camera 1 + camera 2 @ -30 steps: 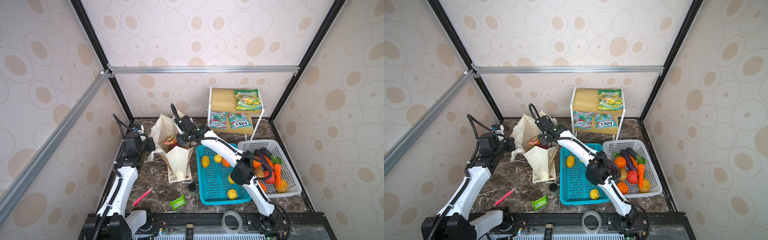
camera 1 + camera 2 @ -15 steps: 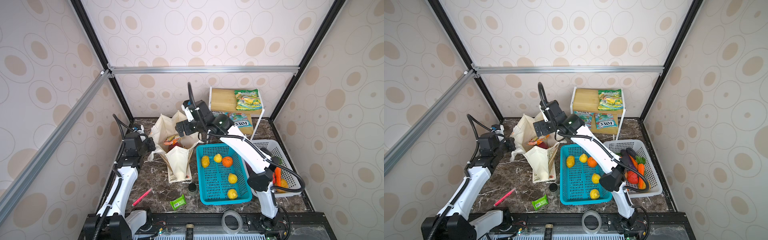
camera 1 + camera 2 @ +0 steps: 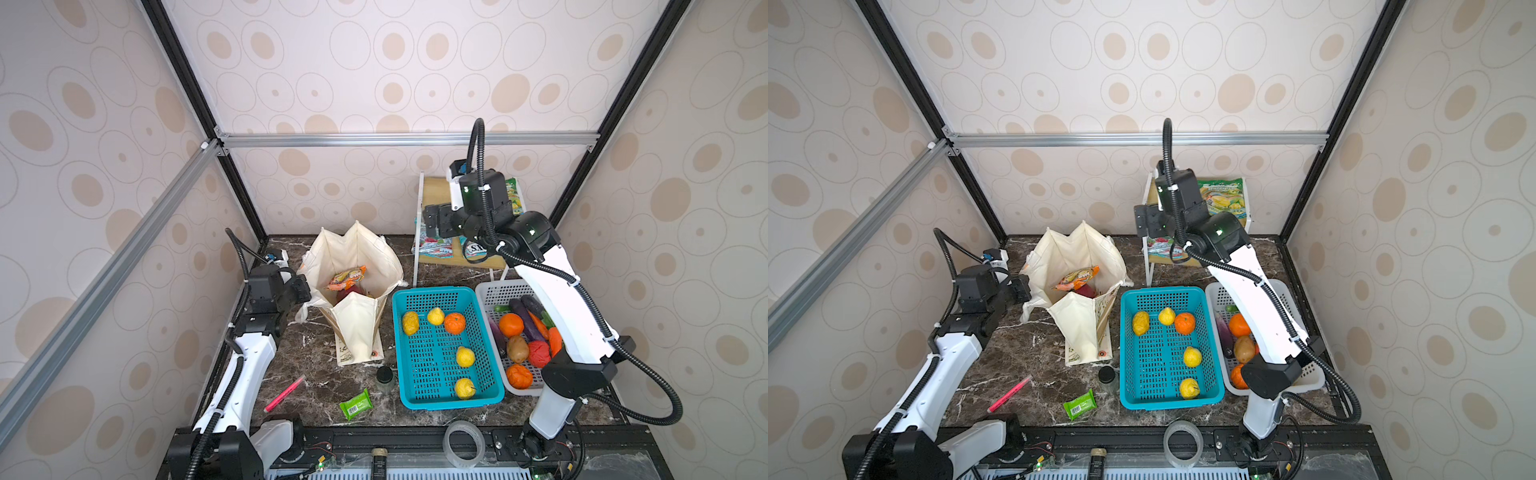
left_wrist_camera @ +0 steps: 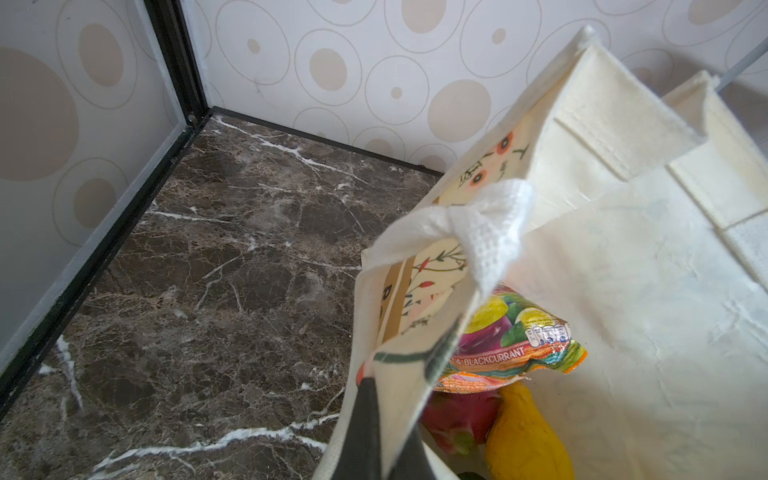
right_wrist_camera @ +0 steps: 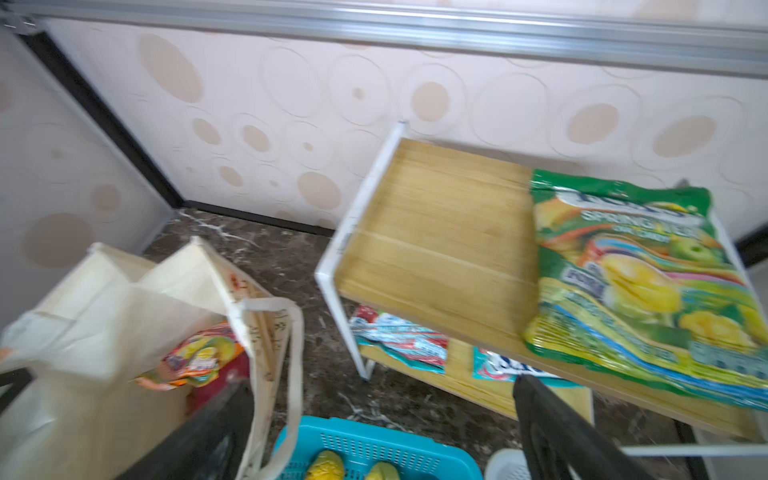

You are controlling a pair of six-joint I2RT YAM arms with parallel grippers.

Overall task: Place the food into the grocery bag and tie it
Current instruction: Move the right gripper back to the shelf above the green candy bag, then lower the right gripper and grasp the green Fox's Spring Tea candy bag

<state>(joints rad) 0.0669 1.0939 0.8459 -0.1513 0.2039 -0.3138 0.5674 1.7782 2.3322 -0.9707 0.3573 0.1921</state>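
The cream grocery bag (image 3: 361,253) (image 3: 1067,253) stands open at the back left of the table. My left gripper (image 3: 305,289) (image 4: 374,415) is shut on its left rim and holds that wall out. Inside lie an orange-red snack packet (image 3: 347,276) (image 4: 511,345), a pink dragon fruit (image 4: 457,415) and a yellow fruit (image 4: 523,436). My right gripper (image 3: 428,222) (image 5: 380,395) hangs open and empty, raised beside the wooden shelf rack (image 5: 436,216). A green snack packet (image 5: 631,274) (image 3: 1221,197) lies on the rack's top board.
A blue basket (image 3: 440,401) with yellow and orange fruit and a white basket (image 3: 494,291) of vegetables sit right of the bag. More packets (image 5: 399,340) lie on the lower shelf. A pink marker (image 3: 284,392), green wrapper (image 3: 355,404), small jar (image 3: 384,376) and tape roll (image 3: 463,440) lie in front.
My right gripper has come up out of the bag, opened wide and swung right toward the shelf rack. The orange-red packet stays in the bag. The left arm has not moved.
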